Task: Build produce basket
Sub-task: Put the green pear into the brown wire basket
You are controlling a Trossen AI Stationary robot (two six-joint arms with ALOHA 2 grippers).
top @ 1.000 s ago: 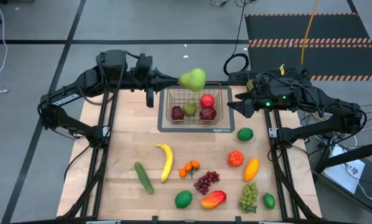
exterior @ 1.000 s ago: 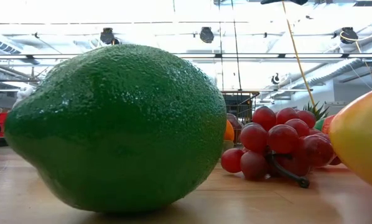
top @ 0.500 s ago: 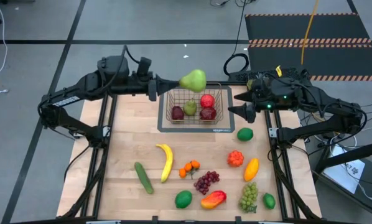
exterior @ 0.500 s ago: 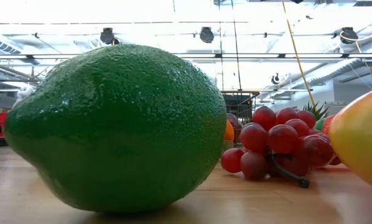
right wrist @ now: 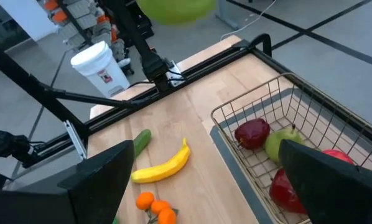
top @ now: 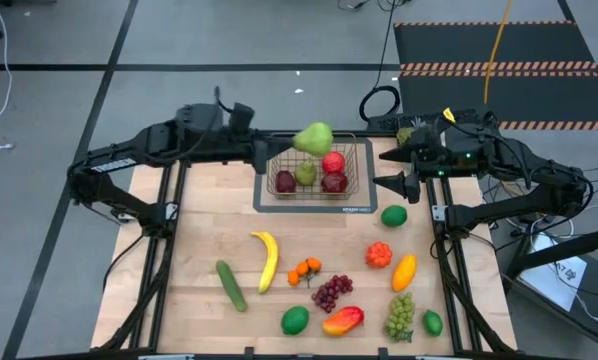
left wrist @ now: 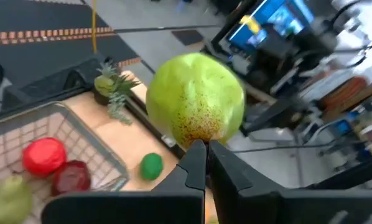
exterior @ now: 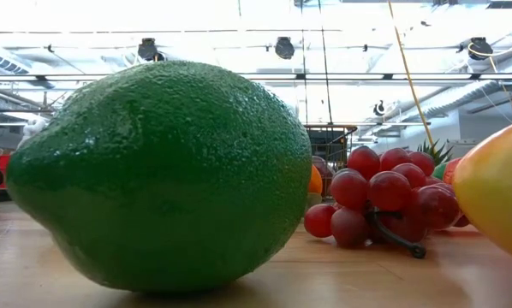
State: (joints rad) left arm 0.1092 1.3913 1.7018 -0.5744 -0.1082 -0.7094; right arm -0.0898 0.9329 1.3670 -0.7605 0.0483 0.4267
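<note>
Pear (top: 314,136), smooth, speckled green, pinched in left gripper (top: 284,146) above wire-mesh basket's (top: 351,186) twelve-o'clock rim; right gripper (top: 391,165) gapes wide, empty.

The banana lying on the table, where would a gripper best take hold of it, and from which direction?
Probably across the thick middle of the banana, coming straight down from above. It lies flat on the wooden table, curved, with open space on both long sides, so the fingers could straddle its narrow width. The tapered ends would likely slip.
</note>
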